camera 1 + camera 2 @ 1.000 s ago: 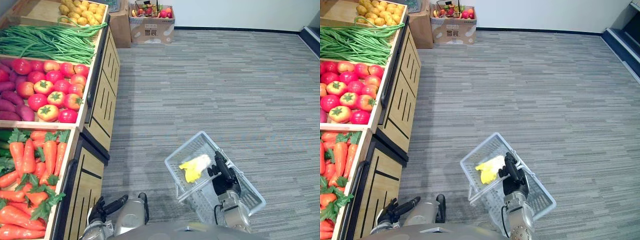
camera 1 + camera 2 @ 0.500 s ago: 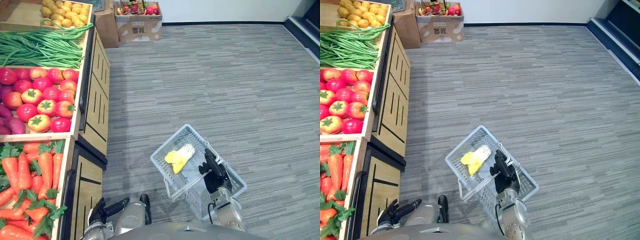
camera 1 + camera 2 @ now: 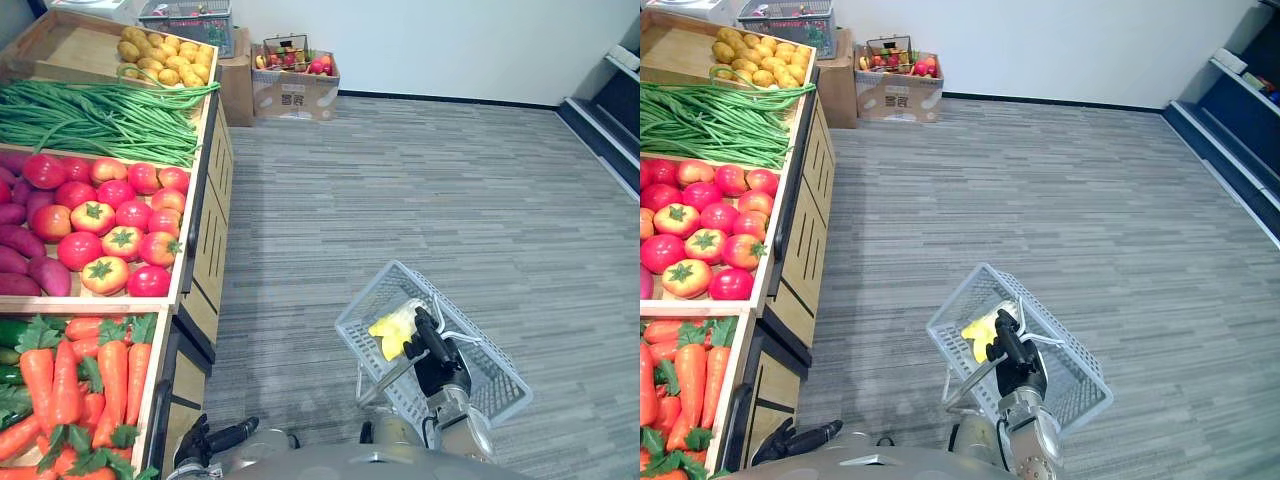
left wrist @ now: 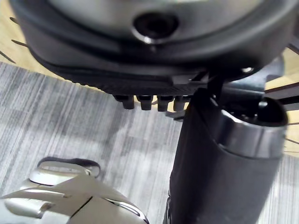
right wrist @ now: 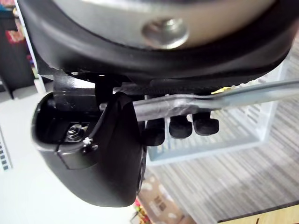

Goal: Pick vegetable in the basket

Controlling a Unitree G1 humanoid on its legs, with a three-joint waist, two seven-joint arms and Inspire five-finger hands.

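Observation:
A pale plastic basket (image 3: 365,297) hangs tilted above the carpet in front of me, at the lower right. A yellow and white leafy vegetable (image 3: 393,330) lies inside it at the end nearest the stand. My right hand (image 3: 435,355) is shut on the basket's handle (image 5: 224,95), with its fingers (image 5: 180,126) curled round the bar. My left hand (image 3: 215,440) hangs low beside the wooden stand, with relaxed fingers and nothing in them. On the stand to my left lie carrots (image 3: 80,380), tomatoes (image 3: 110,225), green beans (image 3: 90,115) and potatoes (image 3: 165,60).
The wooden stand (image 3: 205,260) runs along my left side, with purple sweet potatoes (image 3: 20,260) at its outer edge. A cardboard box (image 3: 293,85) of produce stands by the far wall, and a grey basket (image 3: 190,15) stands behind the potatoes. Grey carpet (image 3: 450,190) stretches ahead and right.
The whole picture has shifted, so the camera has moved. My right hand still holds the basket's handle with the vegetable inside. My left hand sits lower in the picture.

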